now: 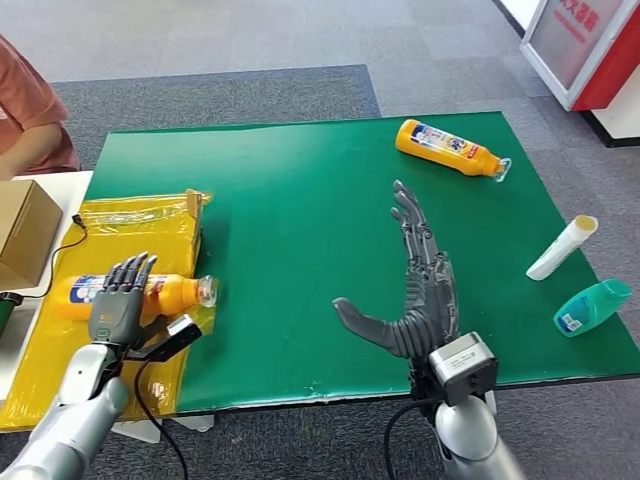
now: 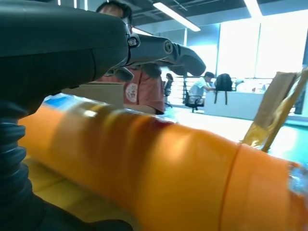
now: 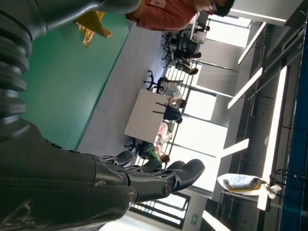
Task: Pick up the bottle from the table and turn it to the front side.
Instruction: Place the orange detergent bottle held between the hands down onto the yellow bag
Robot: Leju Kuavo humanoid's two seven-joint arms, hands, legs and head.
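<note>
Orange bottle lies crosswise under left hand, cap rightward.

The orange bottle lies on its side and takes up most of this close view, its body blurred, with a seam ring near the neck end and a patch of blue and white label at the other end. The left hand arches over the bottle: a dark palm and dark fingers stretch out above its upper side, and whether they touch it cannot be told. A grey ribbed cover sits beside the bottle's label end. Beneath the bottle is a yellow surface. Beyond the bottle's neck end a cardboard flap with yellow tape stands up. Behind the bottle a person in a reddish shirt stands.
</note>
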